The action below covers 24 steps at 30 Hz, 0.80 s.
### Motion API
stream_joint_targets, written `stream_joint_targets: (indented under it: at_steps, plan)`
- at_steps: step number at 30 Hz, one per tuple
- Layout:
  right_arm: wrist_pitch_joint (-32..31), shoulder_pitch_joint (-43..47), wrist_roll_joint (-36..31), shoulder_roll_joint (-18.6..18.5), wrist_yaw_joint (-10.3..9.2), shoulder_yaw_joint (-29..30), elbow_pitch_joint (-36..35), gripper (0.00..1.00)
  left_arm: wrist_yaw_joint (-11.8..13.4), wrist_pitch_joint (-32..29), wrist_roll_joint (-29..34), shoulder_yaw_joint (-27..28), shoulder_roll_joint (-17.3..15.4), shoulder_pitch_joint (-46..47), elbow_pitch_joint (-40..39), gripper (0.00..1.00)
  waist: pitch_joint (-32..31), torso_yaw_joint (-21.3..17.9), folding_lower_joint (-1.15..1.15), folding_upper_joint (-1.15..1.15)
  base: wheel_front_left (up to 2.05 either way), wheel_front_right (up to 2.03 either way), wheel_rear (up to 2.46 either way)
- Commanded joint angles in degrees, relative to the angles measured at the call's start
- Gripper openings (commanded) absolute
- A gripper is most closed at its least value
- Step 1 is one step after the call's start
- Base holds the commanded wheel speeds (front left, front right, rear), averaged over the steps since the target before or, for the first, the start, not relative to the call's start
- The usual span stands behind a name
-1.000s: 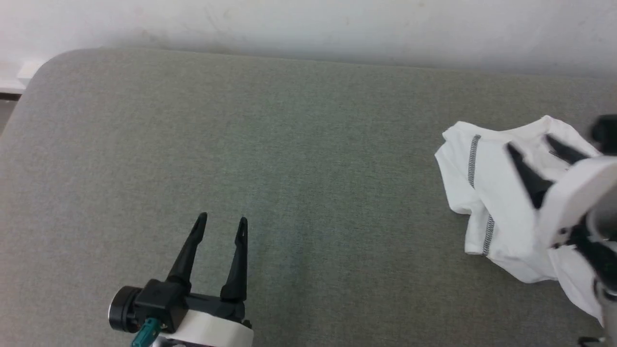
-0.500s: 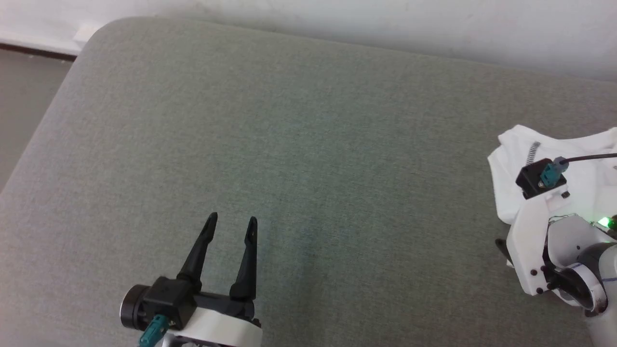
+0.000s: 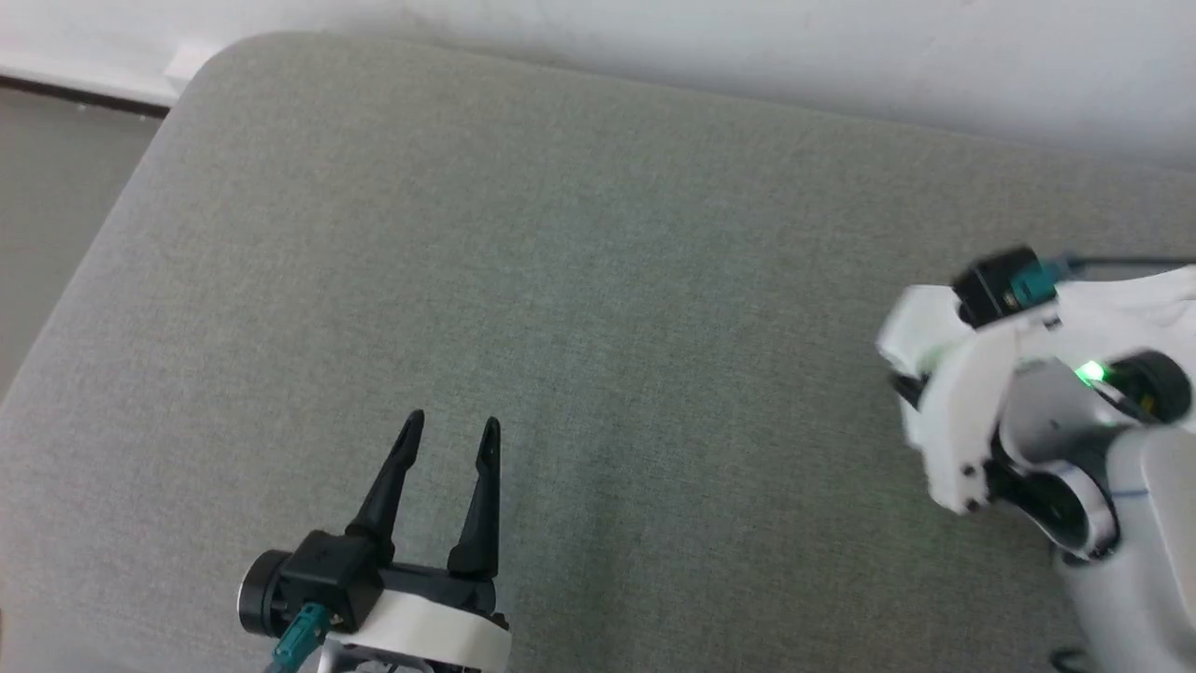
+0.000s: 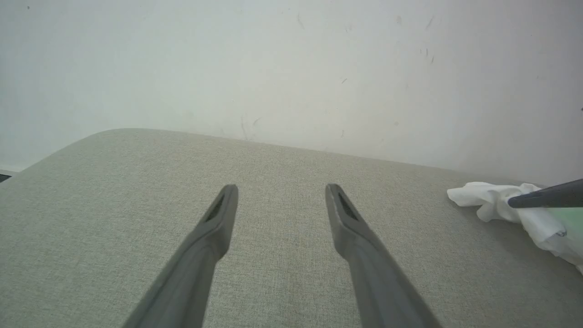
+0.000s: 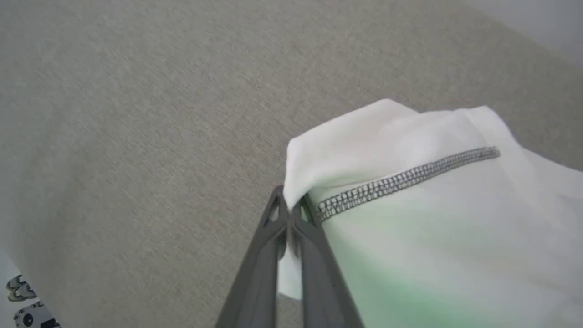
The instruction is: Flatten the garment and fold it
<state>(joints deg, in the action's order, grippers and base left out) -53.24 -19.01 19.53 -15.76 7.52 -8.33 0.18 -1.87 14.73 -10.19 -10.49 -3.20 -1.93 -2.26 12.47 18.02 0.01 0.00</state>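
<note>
1. Grey-green woven cloth covers the whole cushion, rounded at its far left corner.
2. Nearest, above the cushion's near edge and left of its middle: the left gripper. Hovers clear of the cloth, both long dark fingers spread well apart, only bare cushion between them. Points toward the cushion's far edge.
3. Farther in, at the cushion's right side: the right gripper. Jaws brought together, clamped on a folded edge of the garment, with just that pinch of cloth between the fingertips. Blurred in the head view, its white wrist housing over the garment, with a small green lamp lit on it.
4. Same right side, toward the cushion's far edge: the garment itself, white, bunched and crumpled rather than spread flat. Bears a line of dark grey stitching that starts just beside the clamped fingertips and slants away from them. Shows a faint green tint on the cloth nearest the wrist. In the left wrist view, is held up with its loose end above the cushion.
5. Past the cushion's left edge: a strip of darker floor.
6. Beyond the cushion's far edge: a pale wall, lightly scuffed.
</note>
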Motion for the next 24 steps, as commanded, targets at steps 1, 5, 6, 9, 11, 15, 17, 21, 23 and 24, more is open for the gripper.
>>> stream_joint_targets:
  at_steps: [1,5,6,9,11,15,17,21,23,24]
  plan:
    - [0.82,-2.77,1.62,1.99,-0.03,-0.72,-0.73,0.00,0.38,0.27,0.16,0.19,0.20,-0.17,0.16,1.00,-2.72,-1.80,-0.01,0.00,0.00,0.00,0.00]
    - [2.09,-9.42,4.93,7.39,-0.03,-4.10,-0.81,0.00,0.44,0.27,0.29,0.36,0.22,-0.97,0.24,1.00,-4.50,-2.32,-0.01,0.00,0.00,0.00,0.00]
    - [2.46,-11.13,5.56,8.80,-0.03,-5.21,-0.39,0.00,0.44,0.27,0.31,0.43,0.23,-1.14,0.24,1.00,-4.73,-2.37,-0.01,0.00,0.00,0.00,0.00]
    - [4.03,-15.24,7.33,11.66,-0.03,-9.47,1.89,0.00,0.33,0.27,0.23,0.68,0.24,-1.70,0.24,1.00,-4.97,-2.07,-0.01,0.00,0.00,0.00,0.00]
    - [5.13,-16.37,9.07,12.54,-0.03,-12.60,4.20,0.00,0.25,0.27,0.09,0.83,0.24,-1.99,0.32,1.00,-4.74,-1.53,-0.01,0.00,0.00,0.00,0.00]
    - [8.60,-15.88,13.08,12.84,-0.03,-17.71,10.38,0.00,0.00,0.27,-0.09,0.60,0.26,-1.89,0.66,1.00,-3.40,0.00,-0.01,0.00,0.00,0.00,0.00]
    - [10.65,-15.18,13.40,12.85,-0.03,-19.11,14.30,0.47,-0.21,0.27,-0.23,0.12,0.27,-1.43,1.02,1.00,-2.46,0.93,-0.01,0.00,0.00,0.00,0.00]
    - [12.87,-14.72,13.28,12.87,-0.03,-21.23,20.14,1.00,-0.14,0.27,-0.59,-0.53,0.29,-0.32,1.52,1.00,-1.10,1.80,-0.01,0.00,0.00,0.00,0.00]
    - [13.97,-15.29,13.27,12.87,-0.03,-21.51,21.23,1.00,0.04,0.27,-0.82,-0.65,0.30,0.02,1.62,1.00,-0.71,1.70,-0.01,0.00,0.00,0.00,0.00]
    - [14.66,-15.71,13.65,12.87,-0.03,-21.17,21.28,1.00,0.12,0.27,-0.92,-0.70,0.31,0.09,1.67,1.00,-0.62,1.53,-0.01,0.00,0.00,0.00,0.00]
